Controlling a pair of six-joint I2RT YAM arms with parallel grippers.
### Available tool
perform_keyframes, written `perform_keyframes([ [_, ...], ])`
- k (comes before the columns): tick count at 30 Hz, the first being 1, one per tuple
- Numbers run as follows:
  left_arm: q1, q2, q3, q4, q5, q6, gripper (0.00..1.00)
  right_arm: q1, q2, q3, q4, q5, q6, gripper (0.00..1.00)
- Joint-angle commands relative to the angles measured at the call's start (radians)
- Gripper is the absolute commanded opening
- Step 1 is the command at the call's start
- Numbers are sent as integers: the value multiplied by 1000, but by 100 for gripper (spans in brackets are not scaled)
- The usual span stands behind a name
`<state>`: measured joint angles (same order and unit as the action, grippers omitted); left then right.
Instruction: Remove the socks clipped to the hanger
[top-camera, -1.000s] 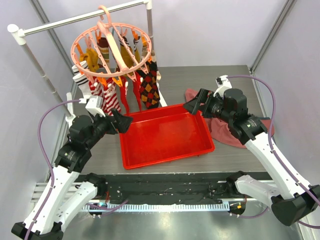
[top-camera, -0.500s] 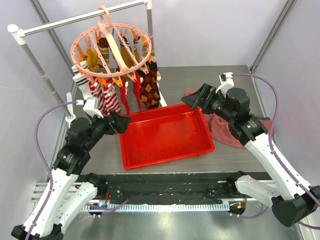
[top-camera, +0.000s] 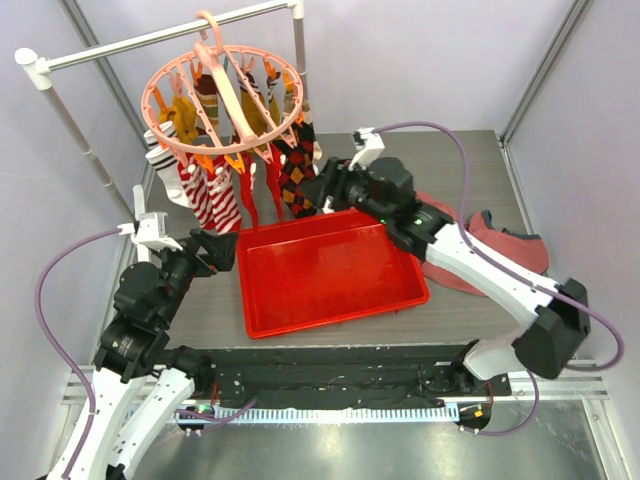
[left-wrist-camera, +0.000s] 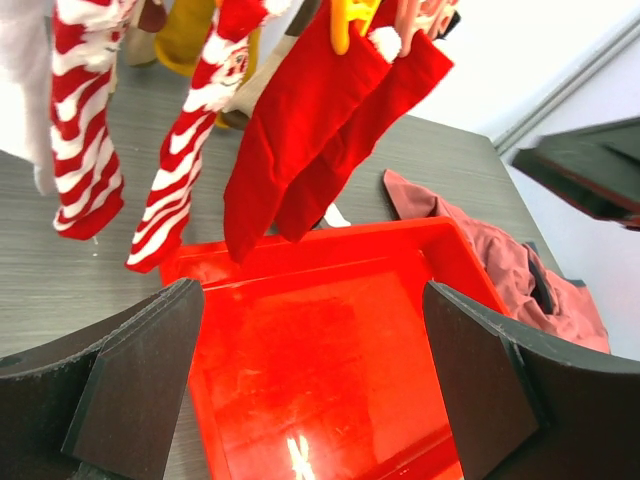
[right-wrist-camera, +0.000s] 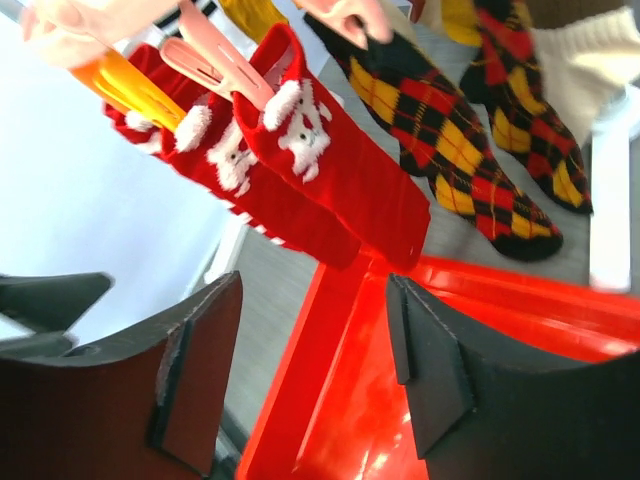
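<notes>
The round salmon-pink hanger (top-camera: 150, 103) hangs by its hook from the white rail, and several socks are clipped under it. They include red-and-white striped socks (top-camera: 222, 200), plain red ones (top-camera: 247, 195) and dark argyle ones (top-camera: 298, 180). My right gripper (top-camera: 322, 188) is open beside the argyle socks, just beyond the tray's far edge. In the right wrist view the red socks (right-wrist-camera: 330, 170) and argyle socks (right-wrist-camera: 450, 140) hang just ahead of the gripper (right-wrist-camera: 315, 360), with nothing between its fingers. My left gripper (top-camera: 222, 248) is open and empty, well above the table by the tray's left corner, below the striped sock (left-wrist-camera: 190, 160).
A red tray (top-camera: 420, 295) lies on the table in front of the hanger, and it also shows under the left gripper (left-wrist-camera: 300, 255). A reddish-pink cloth (top-camera: 500, 250) lies at the right. The white rail (top-camera: 150, 40) and its posts stand at the back left.
The right arm has swung left from over the cloth to the hanging socks by the tray's far edge. The left arm has drawn back a little toward the near left.
</notes>
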<state>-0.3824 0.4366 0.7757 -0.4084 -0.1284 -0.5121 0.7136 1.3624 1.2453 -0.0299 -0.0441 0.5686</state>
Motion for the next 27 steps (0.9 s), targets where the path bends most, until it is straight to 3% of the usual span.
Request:
perform_keyframes([
  [1,7,-10,-10,45,-30,17,96,56,91,91,172,121,-104,65],
  [11,7,13,-10,52,10,14,97,162,288,138,297,220,-223,63],
  [15,7,24,-10,56,30,15,97,176,340,160,318,303,-222,57],
  [18,7,30,-9,56,36,15,97,178,357,163,349,317,-220,47],
  [21,8,30,-10,57,39,15,97,187,356,175,344,303,-223,19],
  [22,7,31,-10,57,42,15,97,191,343,178,338,300,-222,3],
  [27,8,39,-10,65,64,15,96,214,273,171,329,238,-207,1],
])
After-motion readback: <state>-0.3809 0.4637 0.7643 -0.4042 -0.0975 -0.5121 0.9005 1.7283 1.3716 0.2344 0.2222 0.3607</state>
